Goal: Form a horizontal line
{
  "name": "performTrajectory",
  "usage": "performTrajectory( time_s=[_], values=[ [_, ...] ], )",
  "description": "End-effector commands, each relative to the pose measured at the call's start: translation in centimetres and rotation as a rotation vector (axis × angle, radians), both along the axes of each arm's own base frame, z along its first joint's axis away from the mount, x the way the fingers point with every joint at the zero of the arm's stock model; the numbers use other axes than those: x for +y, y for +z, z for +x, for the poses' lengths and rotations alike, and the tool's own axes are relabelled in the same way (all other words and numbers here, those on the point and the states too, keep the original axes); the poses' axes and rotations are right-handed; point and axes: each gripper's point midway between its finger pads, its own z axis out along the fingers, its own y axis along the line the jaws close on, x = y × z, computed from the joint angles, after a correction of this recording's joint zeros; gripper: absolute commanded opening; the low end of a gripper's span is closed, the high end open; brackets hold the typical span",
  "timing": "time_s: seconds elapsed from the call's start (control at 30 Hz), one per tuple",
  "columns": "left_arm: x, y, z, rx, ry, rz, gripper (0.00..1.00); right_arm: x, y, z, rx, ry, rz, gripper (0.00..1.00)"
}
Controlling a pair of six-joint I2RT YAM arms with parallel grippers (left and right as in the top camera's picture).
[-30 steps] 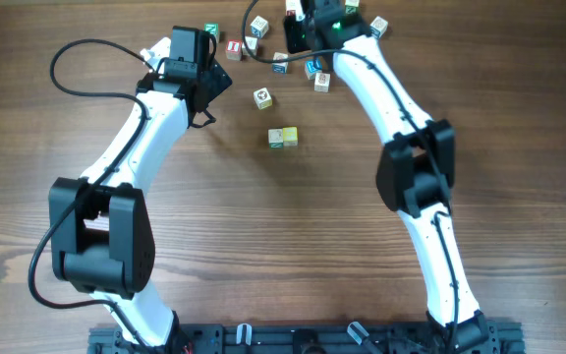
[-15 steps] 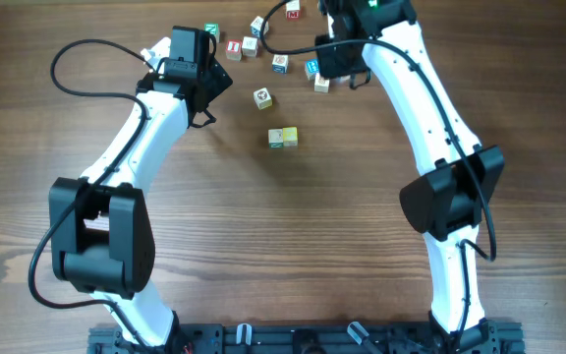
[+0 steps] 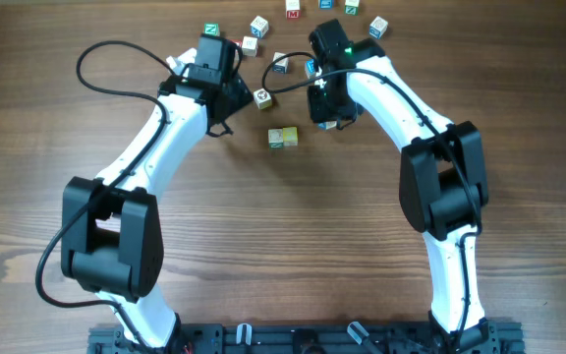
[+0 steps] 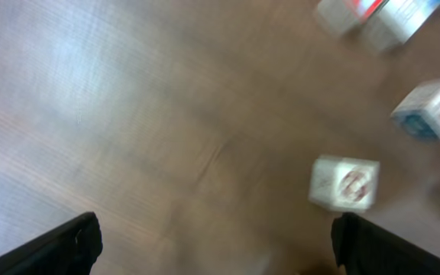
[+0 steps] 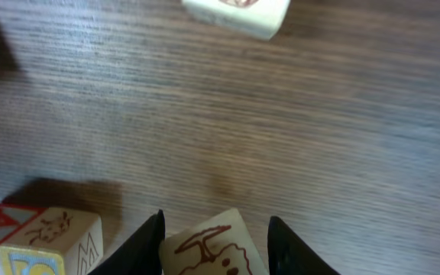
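Near the upper middle of the overhead frame, the row of letter cubes point(image 3: 283, 138) lies on the wooden table point(image 3: 283, 246): two cubes touching side by side, the left whitish with green, the right pale yellow. Just to its upper right, the right gripper point(image 5: 208, 248) clamps a pale cube with a brown drawing point(image 5: 205, 237) between narrow jaws. To the upper left, the left gripper point(image 4: 220, 244) stands with jaws spread wide, gripping nothing, near a loose white cube point(image 3: 262, 96). More loose cubes point(image 3: 258, 25) lie scattered along the top edge.
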Motion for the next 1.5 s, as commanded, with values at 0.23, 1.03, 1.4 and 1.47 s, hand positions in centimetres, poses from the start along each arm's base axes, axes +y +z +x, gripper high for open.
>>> performTrajectory(
  time_s=[0.23, 1.03, 1.4, 1.47],
  values=[
    [1.9, -3.1, -6.3, 0.239, 0.004, 0.053, 1.00, 0.7, -0.6, 0.5, -0.022, -0.056, 0.055, 0.43],
    [0.0, -3.9, -4.8, 0.166, -0.028, -0.050, 1.00, -1.5, 4.0, 2.6, -0.117, -0.176, 0.103, 0.15],
    [-0.2, -5.5, -4.2, 0.172, -0.031, -0.047, 0.04, -1.8, 0.2, 2.2, -0.051, -0.204, 0.071, 0.04],
    [-0.4, -6.2, -4.0, 0.179, -0.104, -0.022, 0.04, -1.9, 0.0, 2.0, -0.045, -0.205, 0.068, 0.05]
  ],
)
